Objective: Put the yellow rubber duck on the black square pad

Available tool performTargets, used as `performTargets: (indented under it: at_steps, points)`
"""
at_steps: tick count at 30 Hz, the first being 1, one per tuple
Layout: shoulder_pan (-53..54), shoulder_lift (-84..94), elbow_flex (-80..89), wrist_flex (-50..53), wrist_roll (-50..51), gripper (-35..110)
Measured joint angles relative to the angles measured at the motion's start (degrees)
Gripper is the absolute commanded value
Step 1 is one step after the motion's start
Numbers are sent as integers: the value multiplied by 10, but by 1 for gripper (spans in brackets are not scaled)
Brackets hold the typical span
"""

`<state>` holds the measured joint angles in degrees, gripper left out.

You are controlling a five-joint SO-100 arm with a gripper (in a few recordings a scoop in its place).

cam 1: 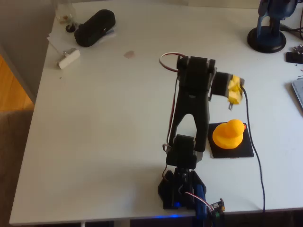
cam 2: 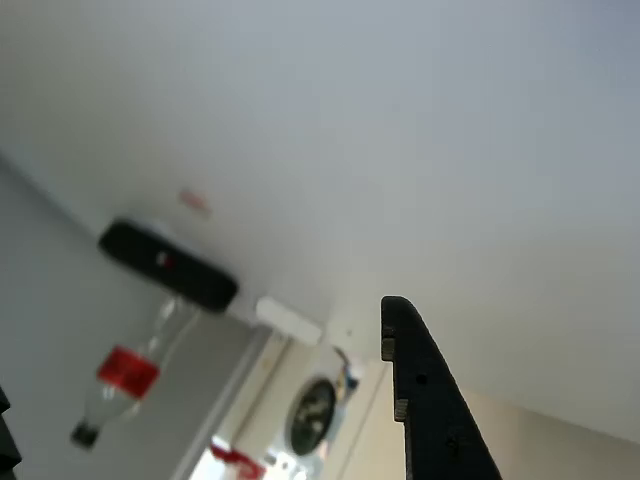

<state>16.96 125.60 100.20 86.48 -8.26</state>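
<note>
Count: one yellow rubber duck (cam 1: 229, 135), one black square pad (cam 1: 230, 142), one black arm (cam 1: 191, 101).
Duck: glossy, rounded, sitting on the flat matte pad, right of the arm in the overhead view.
Gripper (cam 1: 234, 91): yellow-taped, above the duck, apart from it; its fingers are apart.
Surroundings: white table (cam 1: 109, 142); oblong black pouch (cam 1: 94, 27) far corner; cable (cam 1: 258, 161) beside pad.

Overhead looks down; wrist shares black pouch (cam 1: 94, 28)
</note>
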Motion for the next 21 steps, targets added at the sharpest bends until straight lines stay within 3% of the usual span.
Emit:
performTargets:
  at_steps: [10,21]
  points:
    - [-48,62,106,-123,18,21]
    - [-51,302,457,-320,30,21]
